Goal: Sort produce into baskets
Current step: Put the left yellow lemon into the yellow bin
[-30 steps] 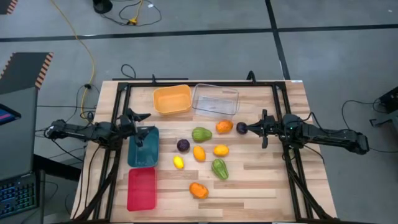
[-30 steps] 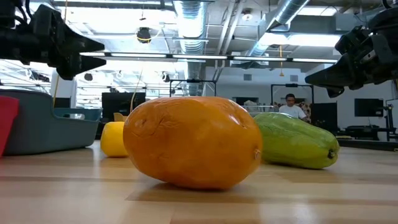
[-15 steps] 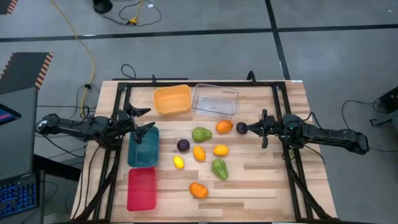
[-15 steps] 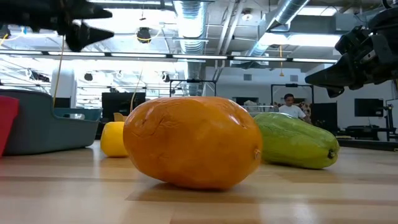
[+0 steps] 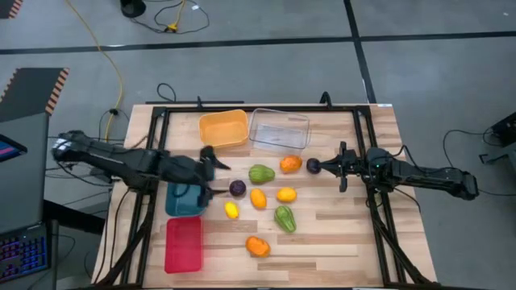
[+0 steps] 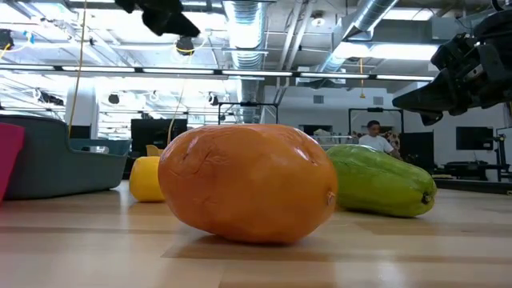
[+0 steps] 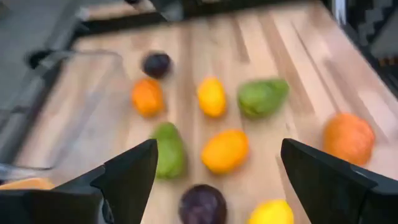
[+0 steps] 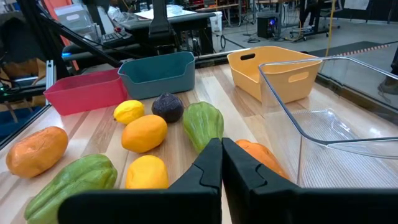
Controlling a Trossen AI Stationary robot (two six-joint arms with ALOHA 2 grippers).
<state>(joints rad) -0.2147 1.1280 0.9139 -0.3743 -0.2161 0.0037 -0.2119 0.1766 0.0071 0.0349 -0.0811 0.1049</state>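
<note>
- Table (image 5: 339, 234): a wooden top carrying four trays and the loose produce; an arm reaches in from each side.
- Trays: the orange tray (image 5: 223, 128) and clear tray (image 5: 279, 127) sit at the far edge, the teal tray (image 5: 179, 201) and red tray (image 5: 183, 245) along the left side. The high view shows no produce in any of them.
- Left gripper (image 5: 211, 171): fingers spread wide apart and holding nothing, poised over the table just beside the teal tray's inner edge.
- Right gripper (image 5: 322, 167): fingers pressed together, empty in the right wrist view, resting beside a dark purple piece (image 5: 313, 166) near the right of the cluster.
- Produce cluster: green, orange and yellow pieces grouped mid-table, the far orange piece close to the clear tray.
- Purple fruit (image 5: 237, 188): round, so no long axis matters. It lies just ahead of the left gripper, toward the table centre, roughly between its fingers' line in the left wrist view (image 7: 203, 204). The left arm is plainly nearer, but the yellow lemon looks the likely next pick.
- Yellow lemon (image 5: 231, 210): just beside the purple fruit.
- Writing: no labels or brands readable anywhere.
</note>
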